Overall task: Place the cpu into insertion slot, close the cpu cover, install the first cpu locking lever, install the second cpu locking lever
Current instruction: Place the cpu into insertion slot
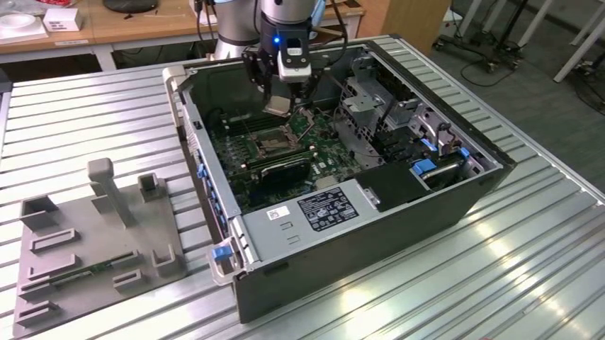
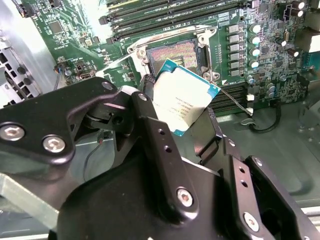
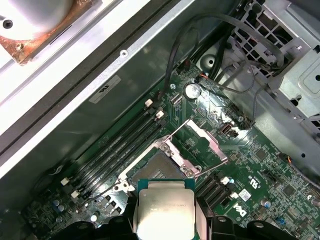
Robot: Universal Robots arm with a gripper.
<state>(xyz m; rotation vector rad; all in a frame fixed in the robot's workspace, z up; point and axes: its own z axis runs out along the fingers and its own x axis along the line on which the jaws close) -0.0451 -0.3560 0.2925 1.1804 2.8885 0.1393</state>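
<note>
Ribbed metal table [image 1: 454,283] carries the open computer case [image 1: 378,234]. We note our gripper [image 1: 280,98] has its fingers clamped on the cpu [image 2: 182,97] by its edges, above the insertion slot [image 2: 172,54]. The cpu cover [image 3: 206,144] stands swung open, leaving the pins clear.

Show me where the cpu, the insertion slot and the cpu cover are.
cpu [image 2: 184,97], second wrist view, middle of its metal top.
insertion slot [image 2: 172,54], second wrist view, on its tan pin field.
cpu cover [image 3: 207,141], first wrist view, on one silver frame bar.
</note>
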